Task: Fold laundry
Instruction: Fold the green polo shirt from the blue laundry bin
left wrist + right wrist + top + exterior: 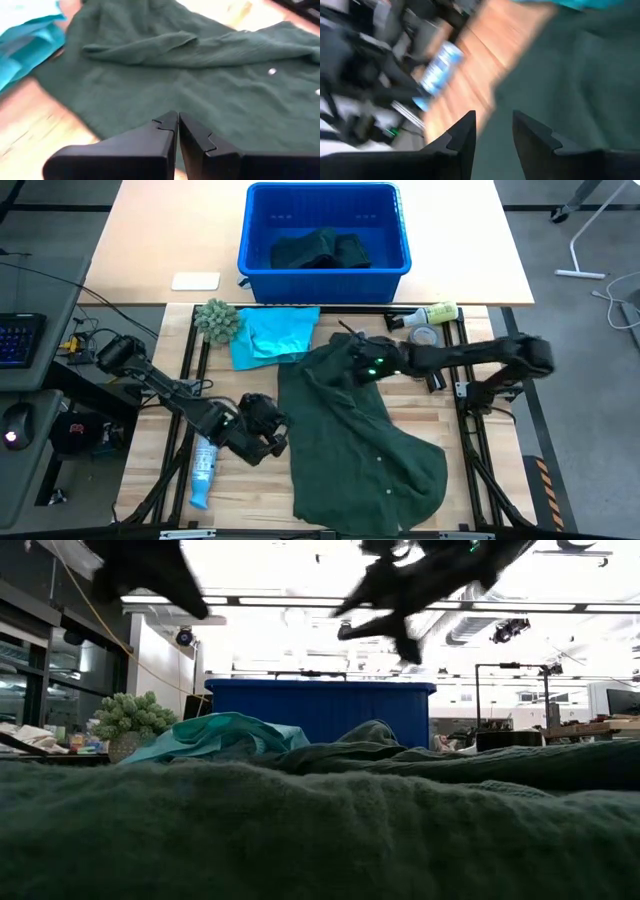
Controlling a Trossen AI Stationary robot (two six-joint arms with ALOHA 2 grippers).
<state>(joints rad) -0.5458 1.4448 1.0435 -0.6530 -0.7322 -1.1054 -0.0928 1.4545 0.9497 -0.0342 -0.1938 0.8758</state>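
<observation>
A large dark green shirt [360, 440] with small white buttons lies spread on the wooden table, with a sleeve folded over its far part [145, 47]. A turquoise garment [272, 332] lies crumpled at its far left corner. Another dark green garment [320, 250] sits in the blue bin [390, 265]. My left gripper [177, 120] is shut and empty, hovering by the shirt's left edge [283, 430]. My right gripper [493, 120] is open and empty, raised over the shirt's far end [350, 358].
A grey-green potted succulent sits left of the turquoise garment. A blue-and-white bottle [203, 470] lies at the near left. A yellow-green bottle [430, 313] and a tape roll [424, 335] sit at the far right. Bare wood shows right of the shirt.
</observation>
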